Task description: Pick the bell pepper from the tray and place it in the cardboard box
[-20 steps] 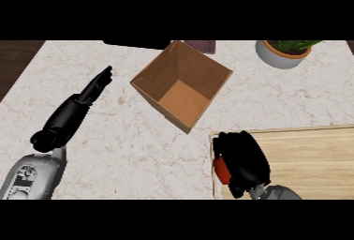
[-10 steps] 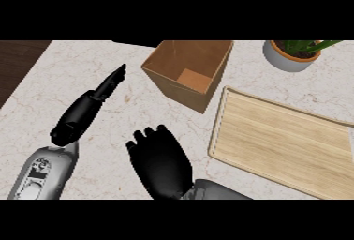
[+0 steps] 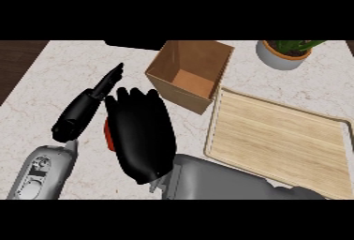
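The red bell pepper (image 3: pixel 108 134) shows only as a sliver at the left edge of my right hand (image 3: pixel 142 136), which covers it from above and curls round it. That hand hangs over the marble counter, left of the wooden tray (image 3: pixel 276 133) and below-left of the open cardboard box (image 3: pixel 188 75). The tray's board is bare. My left hand (image 3: pixel 88 107) lies just left of the right hand, fingers straight and pointing toward the box, holding nothing.
A potted plant in a white pot (image 3: pixel 282 52) stands at the back right, beyond the tray. A dark object (image 3: pixel 135 44) sits at the counter's far edge, left of the box. The counter's dark left edge (image 3: pixel 17 61) is near the left arm.
My right hand has risen closer to the view, toward the box, and the red pepper now shows at its left edge. The left hand has stayed put.
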Controlling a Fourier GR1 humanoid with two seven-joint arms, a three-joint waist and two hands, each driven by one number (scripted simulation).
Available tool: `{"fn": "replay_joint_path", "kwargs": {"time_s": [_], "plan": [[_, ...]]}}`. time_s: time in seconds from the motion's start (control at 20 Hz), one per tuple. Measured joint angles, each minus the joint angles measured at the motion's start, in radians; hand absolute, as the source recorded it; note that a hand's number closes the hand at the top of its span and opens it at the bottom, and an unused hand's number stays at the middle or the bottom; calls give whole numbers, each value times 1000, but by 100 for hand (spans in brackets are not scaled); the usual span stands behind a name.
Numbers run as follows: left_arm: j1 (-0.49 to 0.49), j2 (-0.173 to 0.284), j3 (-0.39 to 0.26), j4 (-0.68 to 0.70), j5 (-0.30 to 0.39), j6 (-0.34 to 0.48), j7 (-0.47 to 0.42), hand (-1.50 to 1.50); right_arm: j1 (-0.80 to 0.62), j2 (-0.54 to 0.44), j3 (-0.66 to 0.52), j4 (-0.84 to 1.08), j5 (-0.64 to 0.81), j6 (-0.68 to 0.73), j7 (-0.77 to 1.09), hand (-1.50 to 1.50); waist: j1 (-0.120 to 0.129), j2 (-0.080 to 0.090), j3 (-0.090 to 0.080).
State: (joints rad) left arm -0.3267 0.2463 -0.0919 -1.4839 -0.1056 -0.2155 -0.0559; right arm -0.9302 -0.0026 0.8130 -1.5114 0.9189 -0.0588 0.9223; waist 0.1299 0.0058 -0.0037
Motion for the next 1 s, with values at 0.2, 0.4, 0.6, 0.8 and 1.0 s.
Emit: {"fn": "replay_joint_path", "kwargs": {"time_s": [0.2,0.4,0.6,0.8,1.0], "plan": [[1,-1,8,1,1,4,3,0,-136,-1,-47,87,-37,-71,102,150,-13,0,0],[21,10,22,9,0,3,-22,0,-248,-3,-103,217,-84,-129,117,150,-30,3,0],[29,13,37,-6,7,4,-8,0,-340,-2,-132,363,-130,-152,111,150,-55,1,1],[46,8,37,-14,-6,16,-17,0,-387,0,-157,520,-213,-135,68,150,-67,3,1],[53,9,47,-11,-5,18,-23,0,-398,2,-209,629,-331,-43,9,150,-78,5,2]]}}
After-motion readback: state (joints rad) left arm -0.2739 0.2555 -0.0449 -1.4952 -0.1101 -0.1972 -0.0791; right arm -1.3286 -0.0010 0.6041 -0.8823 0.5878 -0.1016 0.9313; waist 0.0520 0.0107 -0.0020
